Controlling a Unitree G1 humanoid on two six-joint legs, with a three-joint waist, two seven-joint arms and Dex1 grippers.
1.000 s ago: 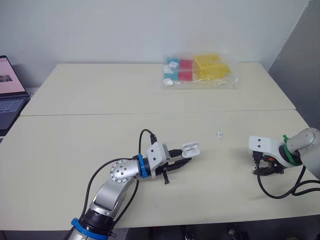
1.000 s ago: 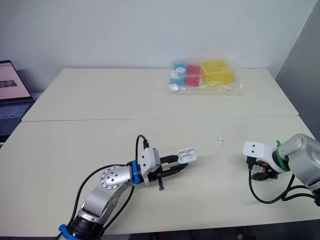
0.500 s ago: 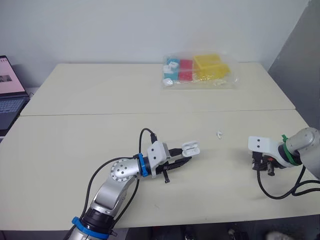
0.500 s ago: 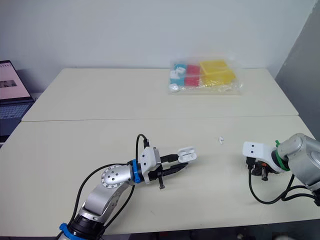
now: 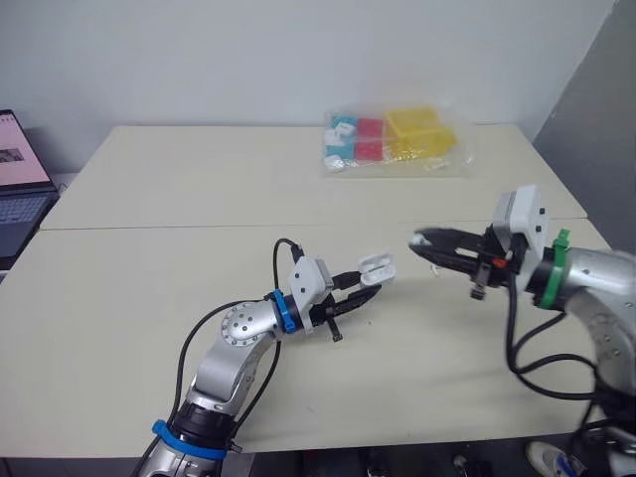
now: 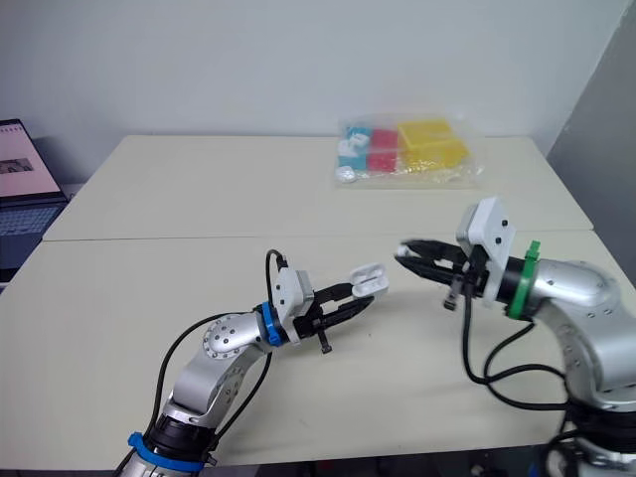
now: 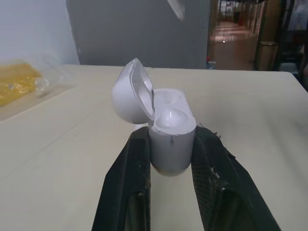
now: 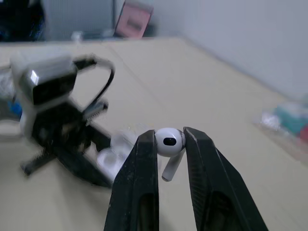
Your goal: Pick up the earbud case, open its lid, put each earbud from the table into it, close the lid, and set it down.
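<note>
Cream table (image 5: 149,298), with both arms out over it: the left gripper (image 5: 370,288) is clamped on the white earbud case (image 5: 377,266), lid flipped open, low over the tabletop; the right gripper (image 5: 419,239), near it, pinches 1 earbud (image 8: 169,142).

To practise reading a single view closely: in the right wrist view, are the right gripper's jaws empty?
No, the right gripper has its jaws shut on a white earbud, whose stem shows between them.
</note>
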